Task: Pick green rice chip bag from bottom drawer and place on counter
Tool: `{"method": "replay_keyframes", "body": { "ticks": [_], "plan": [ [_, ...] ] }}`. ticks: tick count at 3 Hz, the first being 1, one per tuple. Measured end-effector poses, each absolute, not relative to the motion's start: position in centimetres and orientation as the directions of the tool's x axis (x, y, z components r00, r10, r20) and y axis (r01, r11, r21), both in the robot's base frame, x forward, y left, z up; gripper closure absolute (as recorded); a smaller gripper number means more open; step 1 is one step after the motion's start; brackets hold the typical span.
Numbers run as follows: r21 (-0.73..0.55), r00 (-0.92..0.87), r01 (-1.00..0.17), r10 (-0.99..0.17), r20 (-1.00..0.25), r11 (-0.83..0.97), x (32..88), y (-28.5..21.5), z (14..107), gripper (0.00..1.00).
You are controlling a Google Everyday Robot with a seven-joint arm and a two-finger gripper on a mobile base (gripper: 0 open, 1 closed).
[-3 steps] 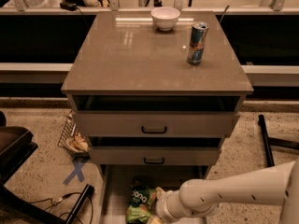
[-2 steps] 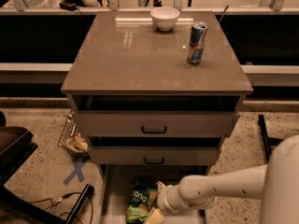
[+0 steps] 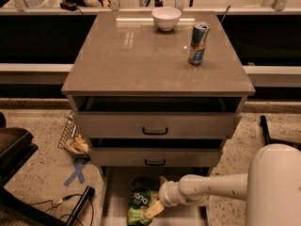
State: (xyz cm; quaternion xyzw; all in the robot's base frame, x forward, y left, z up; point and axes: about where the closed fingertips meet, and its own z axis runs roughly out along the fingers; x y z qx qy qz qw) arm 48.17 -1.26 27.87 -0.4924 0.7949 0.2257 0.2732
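Note:
The green rice chip bag point(image 3: 139, 204) lies on the pale floor of the pulled-out bottom drawer point(image 3: 111, 197), near the bottom edge of the camera view. It is light green with a darker band and white letters. My gripper point(image 3: 153, 209) reaches in from the right on a white arm and sits at the bag's right side, touching or just over it. The glossy grey-brown counter point(image 3: 141, 55) tops the cabinet above.
A white bowl point(image 3: 166, 18) and a tall blue-silver drink can point(image 3: 198, 44) stand on the counter. Two upper drawers with black handles point(image 3: 155, 131) are slightly open. A wire basket point(image 3: 73, 140) and blue floor tape point(image 3: 76, 173) lie left of the cabinet.
My arm has shifted left and lower, bringing the gripper closer onto the bag. The bag has stayed in the drawer.

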Motion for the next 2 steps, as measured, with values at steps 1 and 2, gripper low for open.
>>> {"method": "replay_keyframes", "body": {
  "ticks": [1, 2],
  "plan": [
    [0.091, -0.366, -0.906, -0.66, -0.656, 0.413, 48.2, -1.2, 27.8, 0.0],
    [0.107, -0.377, -0.911, -0.698, -0.609, 0.398, 48.7, 0.1, 23.0, 0.0]
  ]
}}
